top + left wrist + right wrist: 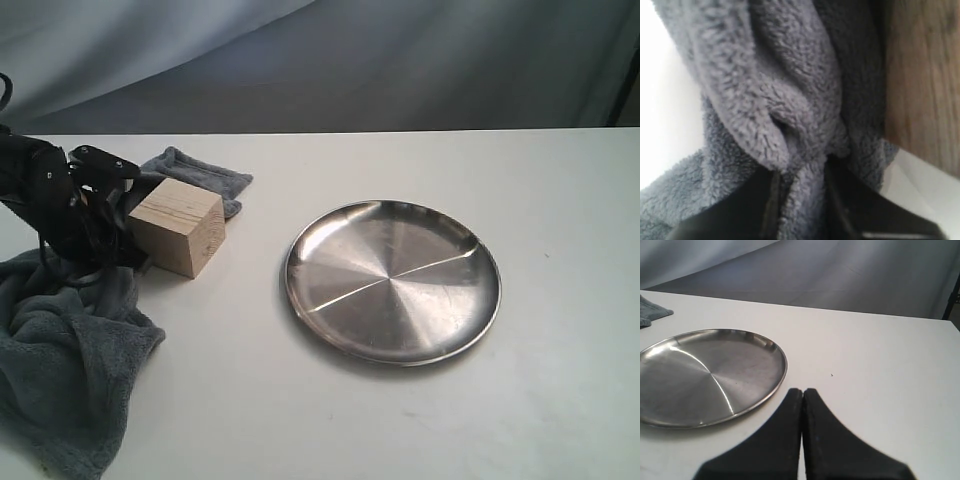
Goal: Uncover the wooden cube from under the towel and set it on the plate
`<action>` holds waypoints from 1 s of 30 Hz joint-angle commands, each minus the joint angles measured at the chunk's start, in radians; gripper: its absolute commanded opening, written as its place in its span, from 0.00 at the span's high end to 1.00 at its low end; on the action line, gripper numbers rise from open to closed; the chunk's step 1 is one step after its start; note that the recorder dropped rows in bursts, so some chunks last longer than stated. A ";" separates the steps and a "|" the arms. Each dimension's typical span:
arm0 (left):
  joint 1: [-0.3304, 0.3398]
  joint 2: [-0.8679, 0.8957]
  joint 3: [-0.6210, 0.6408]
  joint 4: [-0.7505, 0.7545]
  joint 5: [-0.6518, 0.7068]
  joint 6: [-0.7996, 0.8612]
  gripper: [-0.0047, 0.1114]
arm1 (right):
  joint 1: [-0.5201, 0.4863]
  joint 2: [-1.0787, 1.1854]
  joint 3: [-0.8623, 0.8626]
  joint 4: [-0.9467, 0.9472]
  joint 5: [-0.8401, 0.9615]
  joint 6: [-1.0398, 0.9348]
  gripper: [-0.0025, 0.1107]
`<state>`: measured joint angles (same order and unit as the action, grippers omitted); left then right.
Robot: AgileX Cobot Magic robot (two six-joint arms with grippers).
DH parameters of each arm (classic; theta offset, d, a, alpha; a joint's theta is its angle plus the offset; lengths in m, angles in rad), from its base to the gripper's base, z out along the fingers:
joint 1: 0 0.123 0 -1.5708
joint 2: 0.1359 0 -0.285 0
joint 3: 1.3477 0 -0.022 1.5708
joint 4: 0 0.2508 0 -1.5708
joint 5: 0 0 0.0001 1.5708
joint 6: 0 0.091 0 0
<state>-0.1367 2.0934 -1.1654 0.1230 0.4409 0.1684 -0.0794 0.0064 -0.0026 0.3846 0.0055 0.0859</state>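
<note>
Currently cube [180, 226] sits bare just right of left gripper [112, 222], left of plate [392, 280]. Only left wrist view shows it pinching towel [765, 100] fold; right gripper [802, 405] closed, empty.

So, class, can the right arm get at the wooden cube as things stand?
Probably yes: the wooden cube sits uncovered, its side toward the plate clear; the left arm holds the towel on the other side.

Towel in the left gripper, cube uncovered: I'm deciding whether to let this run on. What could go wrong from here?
The left gripper, shut on the towel, sits right beside the wooden cube; a pull might drag or tip it. The right gripper is shut, across the plate from the cube; its reach could knock the plate.
</note>
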 commanded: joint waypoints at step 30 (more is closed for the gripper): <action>0.006 0.058 -0.061 0.023 0.520 -0.168 0.06 | 0.000 -0.006 0.003 0.005 0.012 0.004 0.95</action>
<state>-0.1157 2.1041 -1.2740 0.1434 0.7781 -0.0377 -0.0794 0.0064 -0.0026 0.3846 0.0055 0.0859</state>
